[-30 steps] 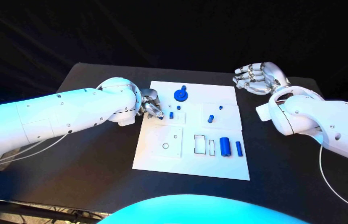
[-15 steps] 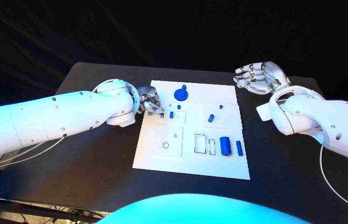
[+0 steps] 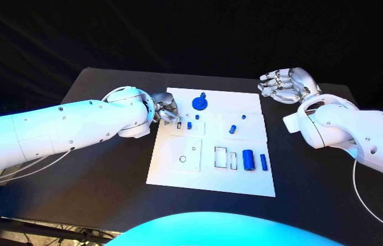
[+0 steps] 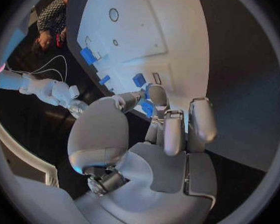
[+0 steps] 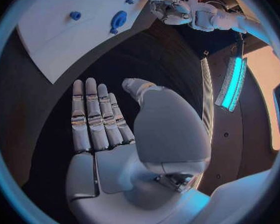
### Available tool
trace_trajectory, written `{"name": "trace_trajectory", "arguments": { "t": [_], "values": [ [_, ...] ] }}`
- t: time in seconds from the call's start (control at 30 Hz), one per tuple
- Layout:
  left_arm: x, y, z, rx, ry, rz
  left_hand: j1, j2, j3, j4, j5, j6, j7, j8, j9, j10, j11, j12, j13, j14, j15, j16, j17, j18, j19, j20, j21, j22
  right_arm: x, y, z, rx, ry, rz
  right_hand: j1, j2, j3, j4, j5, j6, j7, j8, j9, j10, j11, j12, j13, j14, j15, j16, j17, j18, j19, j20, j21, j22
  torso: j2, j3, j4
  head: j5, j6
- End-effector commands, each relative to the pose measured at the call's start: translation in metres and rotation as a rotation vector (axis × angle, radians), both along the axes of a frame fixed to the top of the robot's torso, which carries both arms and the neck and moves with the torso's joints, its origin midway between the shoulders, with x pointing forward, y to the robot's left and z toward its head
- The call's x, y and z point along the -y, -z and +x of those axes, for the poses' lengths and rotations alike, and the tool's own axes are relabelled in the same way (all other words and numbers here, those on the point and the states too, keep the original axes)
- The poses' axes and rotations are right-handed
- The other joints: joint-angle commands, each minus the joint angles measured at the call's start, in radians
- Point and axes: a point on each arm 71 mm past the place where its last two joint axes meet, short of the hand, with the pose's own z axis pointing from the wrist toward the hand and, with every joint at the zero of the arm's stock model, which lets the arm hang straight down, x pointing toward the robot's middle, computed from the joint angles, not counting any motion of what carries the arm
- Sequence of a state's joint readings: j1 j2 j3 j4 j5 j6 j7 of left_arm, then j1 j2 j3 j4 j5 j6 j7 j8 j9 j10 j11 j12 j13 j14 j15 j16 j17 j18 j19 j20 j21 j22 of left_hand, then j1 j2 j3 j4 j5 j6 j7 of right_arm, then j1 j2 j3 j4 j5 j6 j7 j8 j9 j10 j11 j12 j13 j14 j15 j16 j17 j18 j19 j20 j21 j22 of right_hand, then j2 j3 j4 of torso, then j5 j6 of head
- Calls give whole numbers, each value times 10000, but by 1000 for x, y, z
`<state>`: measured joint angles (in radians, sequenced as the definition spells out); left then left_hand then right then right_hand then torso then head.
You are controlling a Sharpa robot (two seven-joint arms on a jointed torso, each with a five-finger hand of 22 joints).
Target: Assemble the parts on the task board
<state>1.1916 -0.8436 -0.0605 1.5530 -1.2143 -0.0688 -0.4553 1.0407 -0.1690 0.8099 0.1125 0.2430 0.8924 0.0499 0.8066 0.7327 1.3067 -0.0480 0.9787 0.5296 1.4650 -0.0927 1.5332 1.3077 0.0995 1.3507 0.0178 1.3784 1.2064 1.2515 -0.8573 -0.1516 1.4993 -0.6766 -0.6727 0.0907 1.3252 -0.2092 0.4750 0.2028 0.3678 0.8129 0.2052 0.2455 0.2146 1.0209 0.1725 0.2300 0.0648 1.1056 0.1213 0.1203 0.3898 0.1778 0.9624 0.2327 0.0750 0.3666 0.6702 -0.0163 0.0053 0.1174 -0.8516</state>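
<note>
Head view, from left to right: the left hand [image 3: 166, 113] sits at the far-left part of the task board [image 3: 209, 182], its fingers [image 4: 156, 95] pinched on a small blue part [image 4: 146, 107], judging by the left wrist view. Just beyond those fingertips a short blue peg [image 3: 189, 126] stands on the board, with the blue round-headed piece [image 3: 198, 103] further off. Rightward, another small peg [image 3: 231, 129] stands mid-board, and a blue cylinder [image 3: 248, 160] and a thin blue bar [image 3: 263, 162] lie loose beside empty rectangular slots [image 3: 220, 156]. The right hand [image 3: 283, 85] hovers over the counter [image 3: 104, 163], fingers spread, holding nothing. By my reading the assembly is early: most parts remain unseated.
</note>
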Motion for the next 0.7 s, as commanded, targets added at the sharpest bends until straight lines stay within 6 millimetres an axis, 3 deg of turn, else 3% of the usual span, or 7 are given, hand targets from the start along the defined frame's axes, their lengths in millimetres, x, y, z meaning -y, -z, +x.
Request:
{"name": "trace_trajectory", "arguments": {
  "t": [0.03,0.7],
  "values": [
    [2,1,1,11,398,157,27,105,1493,-1503,26,380,-284,31,3,8,-14,-52,-24,849,-56,22,1810,-178,28,-20,13,-32,-2,0,-1,75,-210,-23,-83,21,-5,-39,50,-35,399,-48,-10,-20,32,-5,-7,62,18,-27,-11,45,73,12,-42,-10,3,-2,-1,0,-13],
    [1,12,2,-581,865,766,24,89,1488,-1498,-5,369,-283,26,-4,7,-13,-58,-23,854,-55,31,1831,-176,21,-21,9,-42,-2,0,-1,62,-219,-21,-83,21,-5,-39,50,-35,399,-48,-10,-20,32,-5,-7,62,18,-27,-11,45,73,12,-42,-10,2,-8,3,-1,-30]
  ]
}}
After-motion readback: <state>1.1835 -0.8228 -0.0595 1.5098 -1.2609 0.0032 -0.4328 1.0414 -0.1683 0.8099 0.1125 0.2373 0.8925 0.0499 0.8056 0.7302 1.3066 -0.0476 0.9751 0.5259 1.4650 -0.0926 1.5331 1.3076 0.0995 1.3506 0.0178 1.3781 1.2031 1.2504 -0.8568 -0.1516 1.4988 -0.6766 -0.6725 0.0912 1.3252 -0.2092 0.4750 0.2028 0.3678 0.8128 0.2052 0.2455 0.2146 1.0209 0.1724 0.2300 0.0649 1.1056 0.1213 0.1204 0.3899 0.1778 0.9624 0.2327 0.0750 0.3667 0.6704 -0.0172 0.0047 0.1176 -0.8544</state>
